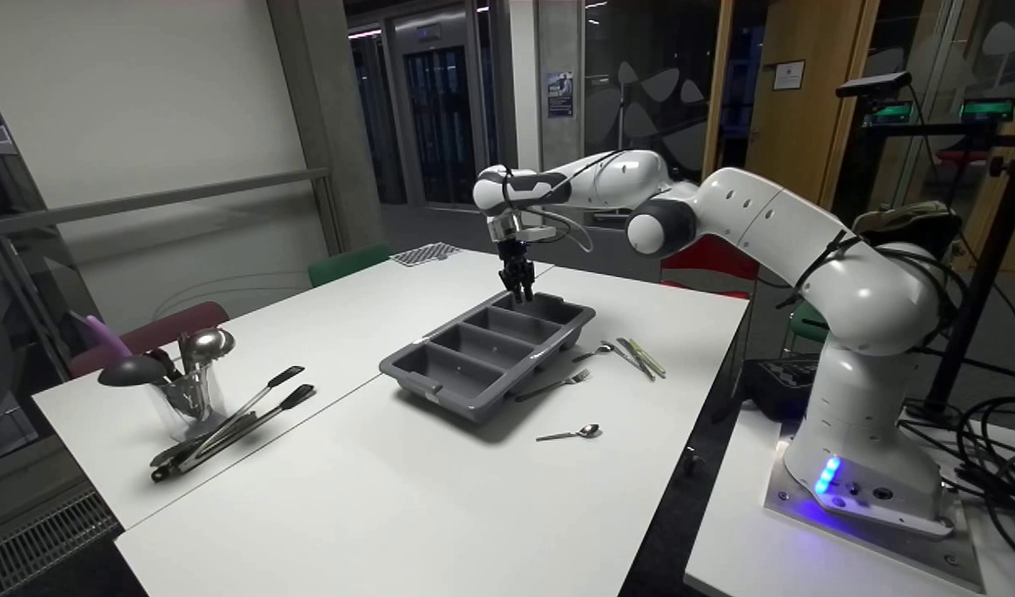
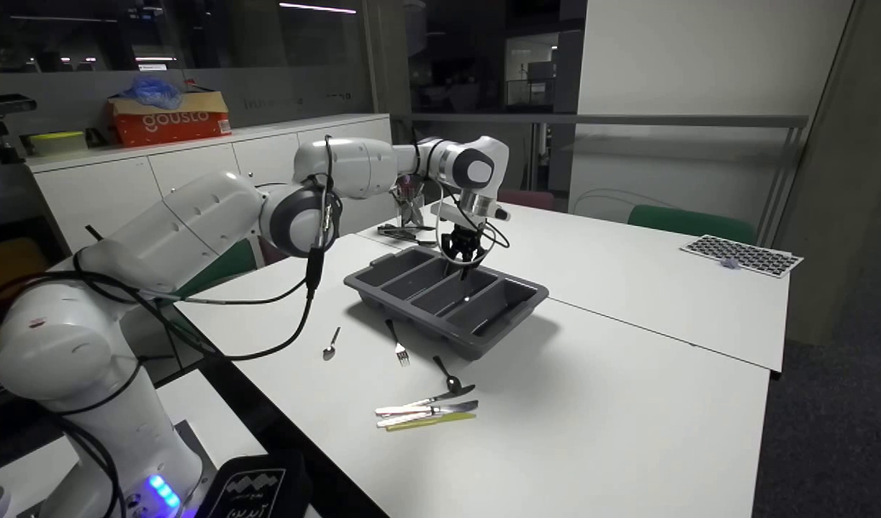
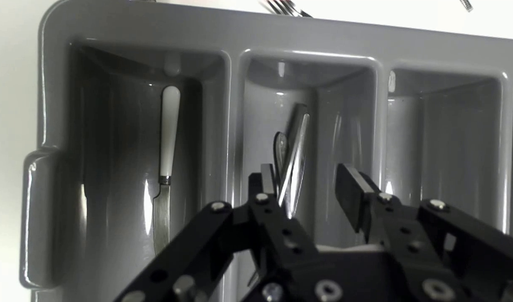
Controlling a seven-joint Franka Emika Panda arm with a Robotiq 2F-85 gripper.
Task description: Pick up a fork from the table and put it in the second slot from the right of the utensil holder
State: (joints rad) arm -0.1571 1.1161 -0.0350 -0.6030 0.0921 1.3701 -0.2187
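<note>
The dark grey utensil holder (image 1: 528, 361) stands on the white table (image 1: 375, 506); it also shows in an exterior view (image 2: 412, 315) and the wrist view (image 3: 239, 33). My gripper (image 3: 307, 180) is open, its fingers apart over the second slot (image 3: 348, 121), one in from the edge compartment. Several silver utensils (image 3: 299, 142) lie in that slot, lower ends hidden by the gripper. The gripper is above the tray in both exterior views (image 1: 522, 294) (image 2: 465, 270). A fork (image 1: 557, 384) lies on the table beside the tray, also seen in an exterior view (image 2: 396, 342); its tines (image 3: 285, 7) show in the wrist view.
A white-handled knife (image 3: 169, 130) lies in the edge compartment. A spoon (image 1: 589, 431), a darker spoon (image 2: 453, 383) and several knives (image 2: 426, 411) lie beside the tray. Tongs (image 1: 234, 427) and a clear cup of utensils (image 1: 196, 402) stand on the table's far side.
</note>
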